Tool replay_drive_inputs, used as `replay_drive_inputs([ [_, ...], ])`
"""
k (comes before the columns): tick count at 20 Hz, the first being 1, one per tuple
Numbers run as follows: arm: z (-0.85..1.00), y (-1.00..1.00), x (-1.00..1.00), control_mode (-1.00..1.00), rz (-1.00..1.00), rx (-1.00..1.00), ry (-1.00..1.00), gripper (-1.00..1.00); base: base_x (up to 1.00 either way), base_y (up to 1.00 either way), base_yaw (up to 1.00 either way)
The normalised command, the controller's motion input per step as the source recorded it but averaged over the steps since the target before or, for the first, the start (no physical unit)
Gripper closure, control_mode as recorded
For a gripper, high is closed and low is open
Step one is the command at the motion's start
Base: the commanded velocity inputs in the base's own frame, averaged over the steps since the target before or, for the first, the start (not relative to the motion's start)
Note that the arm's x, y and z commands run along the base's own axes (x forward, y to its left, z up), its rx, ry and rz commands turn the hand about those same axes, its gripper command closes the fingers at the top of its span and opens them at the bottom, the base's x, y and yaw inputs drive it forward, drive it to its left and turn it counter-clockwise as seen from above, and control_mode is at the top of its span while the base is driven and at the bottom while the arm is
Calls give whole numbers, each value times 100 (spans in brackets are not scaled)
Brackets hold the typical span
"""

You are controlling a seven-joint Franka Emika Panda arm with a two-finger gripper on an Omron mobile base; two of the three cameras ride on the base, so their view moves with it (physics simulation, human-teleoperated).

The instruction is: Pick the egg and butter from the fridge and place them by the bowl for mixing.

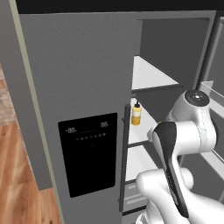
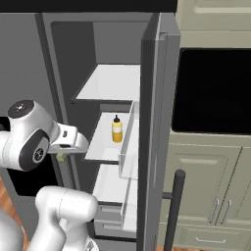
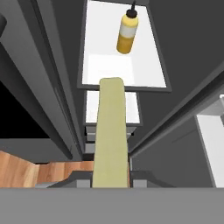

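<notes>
Butter sits pinched lengthwise in the claw, sticking straight out from its tips. It hangs outside the fridge, short of the yellow bottle, seemingly clear to carry toward the bowl.

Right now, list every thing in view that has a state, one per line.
fridge: one door open, the door with the black dispenser panel shut.
butter: held in the claw, off the shelves, sticking straight out from the fingers.
claw: shut on the butter.
yellow bottle: upright on the middle white shelf, dark cap on.
drawer: at the fridge's bottom, shut.
</notes>
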Motion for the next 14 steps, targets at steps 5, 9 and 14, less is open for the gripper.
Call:
replay_drive_inputs([
  [5,-32,6,-12,-100,0,0,4,100,0,0,0],
  [9,-4,0,-3,-100,0,2,1,100,0,0,0],
  [14,0,0,0,-100,0,0,0,100,0,0,0],
])
